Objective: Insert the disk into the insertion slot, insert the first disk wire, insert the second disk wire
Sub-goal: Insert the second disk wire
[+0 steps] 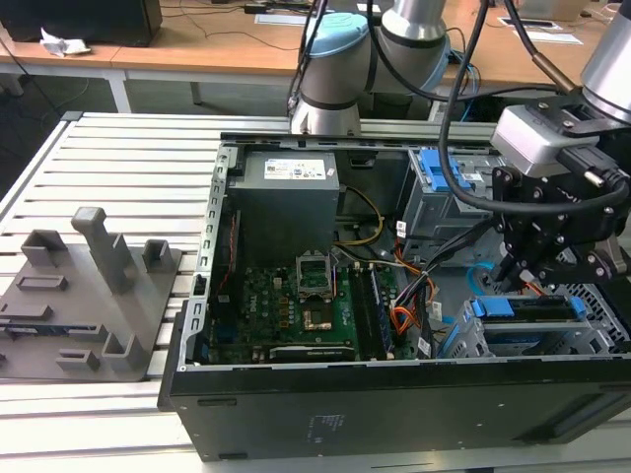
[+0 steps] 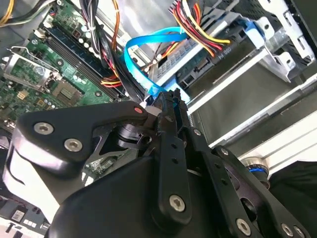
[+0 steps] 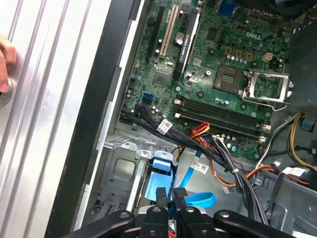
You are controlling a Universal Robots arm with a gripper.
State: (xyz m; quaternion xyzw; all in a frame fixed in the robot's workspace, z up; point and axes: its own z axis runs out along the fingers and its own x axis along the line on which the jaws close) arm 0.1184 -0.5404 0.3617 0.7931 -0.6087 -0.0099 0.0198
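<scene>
Jaws nipping blue wire (image 2: 158, 36) (disk (image 1: 532, 308) seated, exterior view).

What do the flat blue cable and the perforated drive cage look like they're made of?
Flat blue cable: flexible plastic sheath, slightly glossy; it bends in a smooth loop. Insertion slot: probably thin sheet steel, dull grey, punched with rows of holes.

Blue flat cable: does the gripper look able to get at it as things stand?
Probably yes. In the second wrist view the gripper sits right at the end of the blue cable, with nothing crossing between them; the red and yellow wires lie apart from it.
</scene>
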